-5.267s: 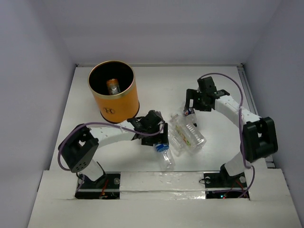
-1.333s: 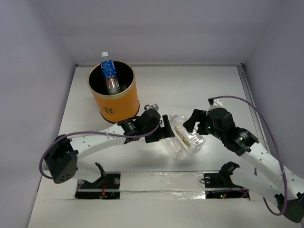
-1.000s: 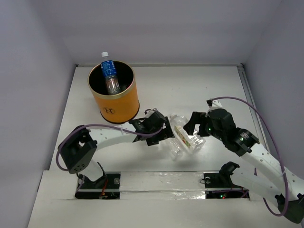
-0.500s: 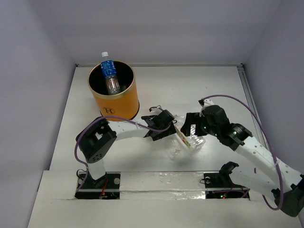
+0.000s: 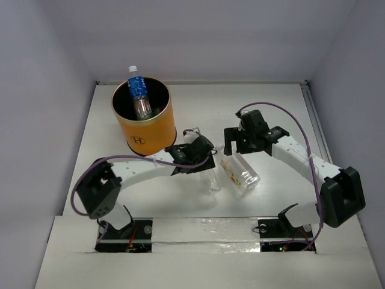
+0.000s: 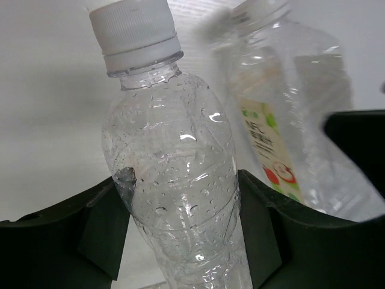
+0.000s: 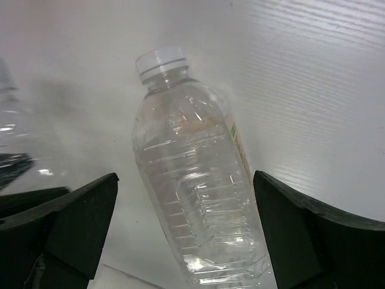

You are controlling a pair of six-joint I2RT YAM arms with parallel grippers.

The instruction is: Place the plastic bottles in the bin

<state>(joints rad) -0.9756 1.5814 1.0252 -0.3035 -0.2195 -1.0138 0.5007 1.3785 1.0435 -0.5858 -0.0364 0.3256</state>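
Left gripper (image 6: 180, 208): clamped on the clear bottle (image 6: 171, 174), just beside the labelled bottle (image 6: 271, 138).
Right gripper (image 7: 185, 205): spread wide, straddling the labelled bottle.
Bin (image 5: 147, 131): we count one blue-labelled bottle (image 5: 138, 93) inside.

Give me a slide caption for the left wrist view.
Left gripper clamps a clear white-capped bottle; a green-labelled bottle lies right beside it.

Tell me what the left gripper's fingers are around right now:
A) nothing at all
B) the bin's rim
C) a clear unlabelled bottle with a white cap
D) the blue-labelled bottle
C: in the left wrist view the left gripper has a finger against each side of the clear white-capped bottle, while the labelled bottle lies beside it, outside the fingers.
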